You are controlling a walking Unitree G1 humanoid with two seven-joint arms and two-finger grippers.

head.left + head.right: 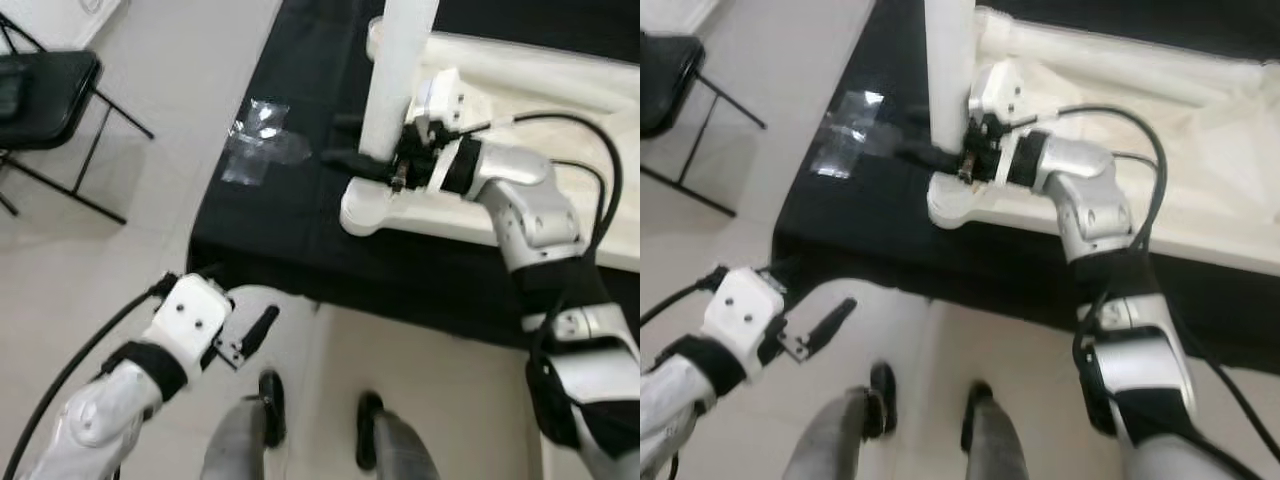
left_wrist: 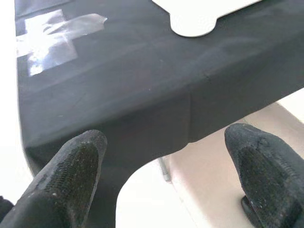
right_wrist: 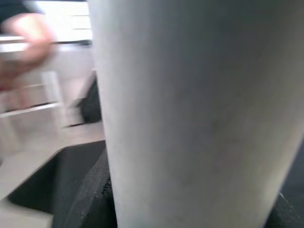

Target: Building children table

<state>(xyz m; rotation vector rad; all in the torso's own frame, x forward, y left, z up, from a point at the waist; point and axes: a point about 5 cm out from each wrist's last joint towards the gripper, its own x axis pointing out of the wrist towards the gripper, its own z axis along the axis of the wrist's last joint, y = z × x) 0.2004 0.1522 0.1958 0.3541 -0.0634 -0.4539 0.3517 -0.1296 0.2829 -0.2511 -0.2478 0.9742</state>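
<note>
White table leg (image 1: 398,75) stands upright on the corner boss (image 1: 368,208) of the upturned white tabletop (image 1: 560,80), which lies on a black-draped surface (image 1: 300,215). Right gripper (image 1: 375,163) is at the leg's lower end, its black fingers clamped either side of the round shaft just above the joint; in the right wrist view the leg (image 3: 199,109) looms close, with dark finger pads at its base. Step in hand, by my reading: seating or screwing this leg into the corner socket. Whether it is fully home cannot be told; the joint itself sits behind the wrist. Next move likely calls for keeping the leg plumb while turning or pressing it down, then releasing without tipping it. Left gripper (image 1: 250,338) hangs low off the near edge of the cloth, over pale floor, fingers spread apart and holding nothing; its wrist view looks past the two pads (image 2: 71,171) at the cloth corner. A cross of clear tape is stuck on the cloth near the far left corner. Black folding chair (image 1: 45,95) stands well apart on the left. A person's legs and feet (image 1: 270,400) are below.
</note>
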